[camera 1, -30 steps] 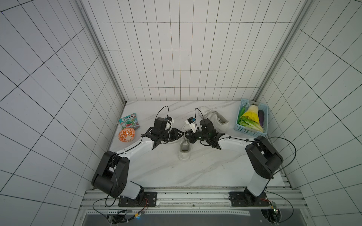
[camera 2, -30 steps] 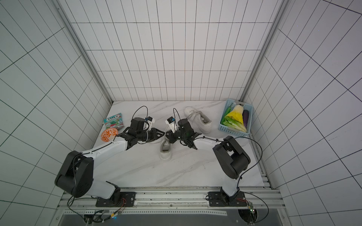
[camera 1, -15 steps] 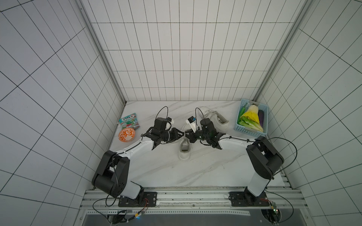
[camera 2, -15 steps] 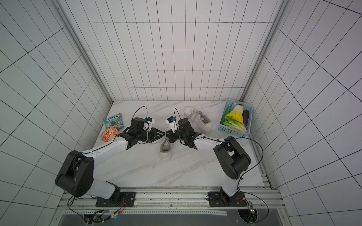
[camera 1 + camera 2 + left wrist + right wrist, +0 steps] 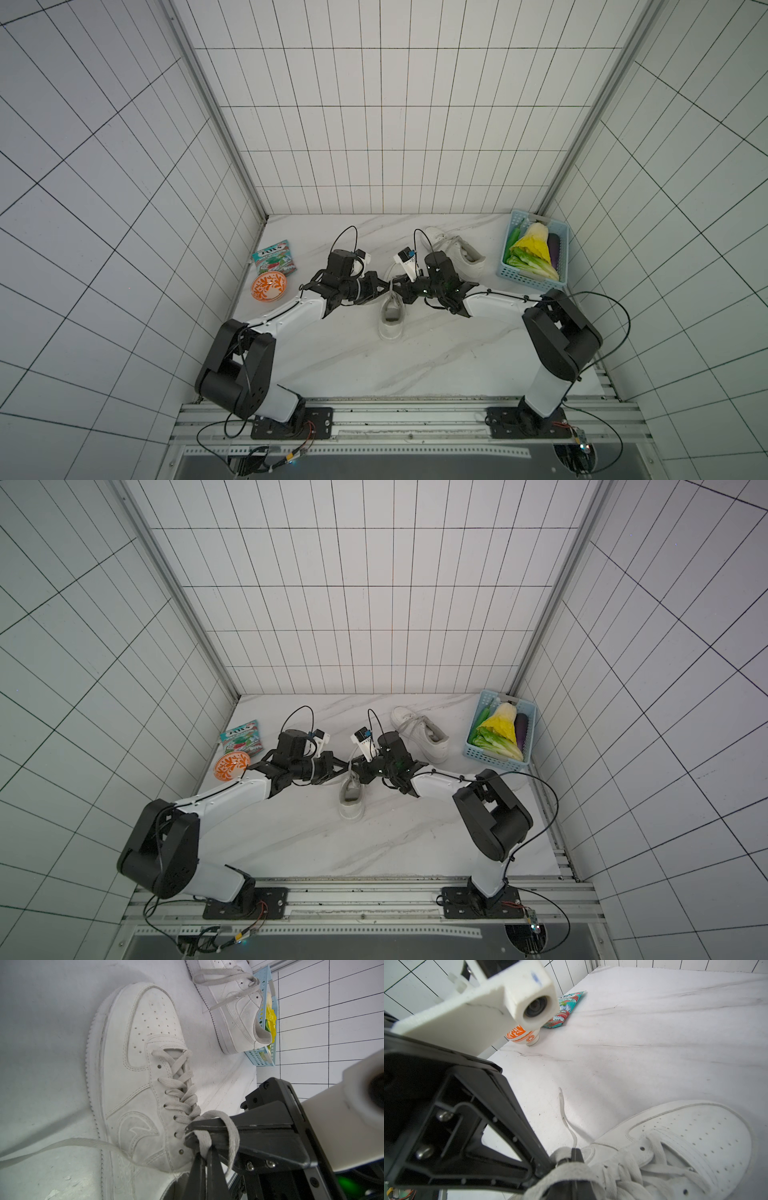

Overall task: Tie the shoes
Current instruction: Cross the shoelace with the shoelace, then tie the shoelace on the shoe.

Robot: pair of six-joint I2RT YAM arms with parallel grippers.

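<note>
Near shoe [image 5: 392,322]: it stands at the middle of the table [image 5: 415,361]; heel toward 6 o'clock, toe toward 12 o'clock; its lacing is under the two grippers.
Far shoe [image 5: 459,257]: at 1 o'clock from the near shoe and well apart from it; toe toward 10 o'clock, heel toward 4 o'clock; its laces lie loose across the upper.
Left gripper [image 5: 204,1157]: it reaches in from 9 o'clock, as both top views show; the fingers are pressed together, with the lace [image 5: 230,1126] pinched between them, just beside the top eyelets of the near shoe.
Right gripper [image 5: 188,1133]: it reaches in from 3 o'clock; its tips meet the tips of the left gripper over the lacing; the fingers are closed with the lace passing between them; a loop of the lace is wrapped over one finger.
Loose lace end [image 5: 62,1145]: it leaves the near shoe and lies slack and flat on the table.
Basket [image 5: 524,283]: light blue, at the 2 o'clock edge of the table, near the heel of the far shoe; it holds yellow and green leafy vegetables.
Bowl [image 5: 269,286]: orange pattern, at the 9 o'clock edge.
Packet [image 5: 274,258]: teal; just beside the bowl, toward 12 o'clock.
</note>
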